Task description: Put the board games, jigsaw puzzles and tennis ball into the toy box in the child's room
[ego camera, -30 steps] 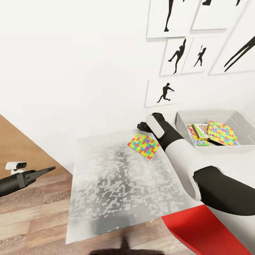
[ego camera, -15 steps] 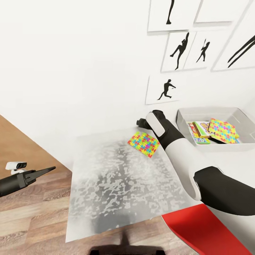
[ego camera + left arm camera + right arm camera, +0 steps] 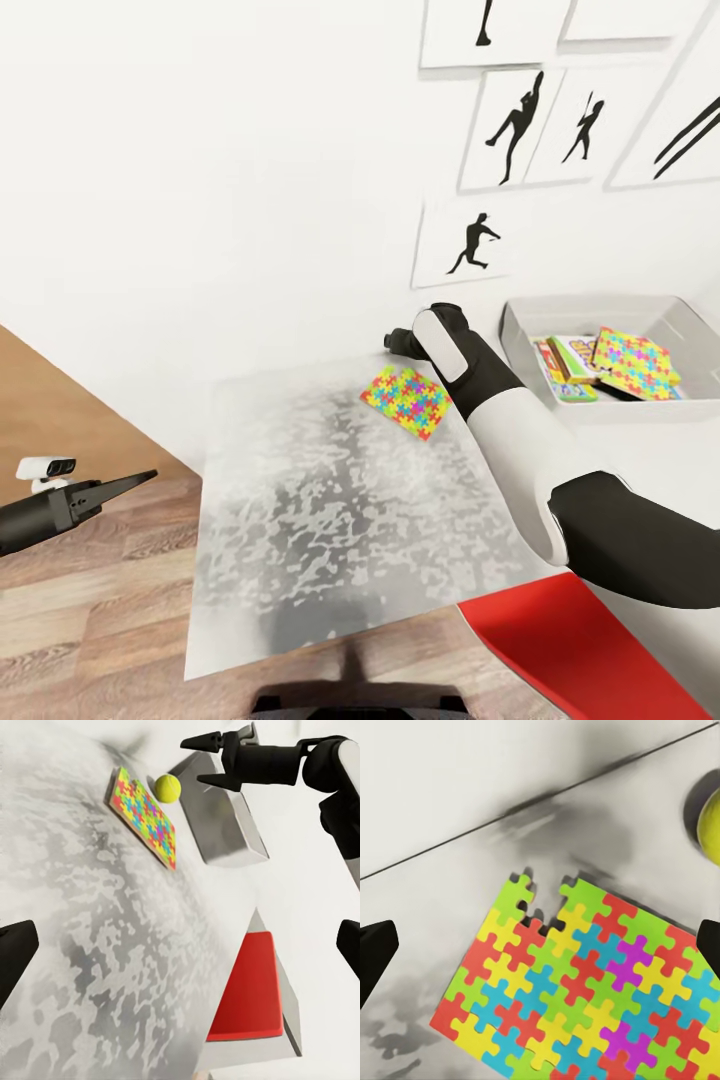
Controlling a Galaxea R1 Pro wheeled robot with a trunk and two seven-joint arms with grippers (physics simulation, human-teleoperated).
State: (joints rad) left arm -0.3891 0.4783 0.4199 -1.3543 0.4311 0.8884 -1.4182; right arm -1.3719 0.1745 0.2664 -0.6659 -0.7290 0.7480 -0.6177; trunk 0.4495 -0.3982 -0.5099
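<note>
Hovering with fingers spread, the right gripper (image 3: 212, 759) is edging nearer the wall beyond the jigsaw puzzle (image 3: 405, 401) and tennis ball (image 3: 168, 787); left gripper (image 3: 128, 482) staying spread.

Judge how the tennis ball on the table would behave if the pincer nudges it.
The tennis ball is round and rests free on the flat table, so it would probably roll. It looks small and light. The jigsaw puzzle beside it might stop it.

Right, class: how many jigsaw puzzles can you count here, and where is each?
2. One jigsaw puzzle lies flat on the table; the other rests tilted in the toy box. More may be hidden.
</note>
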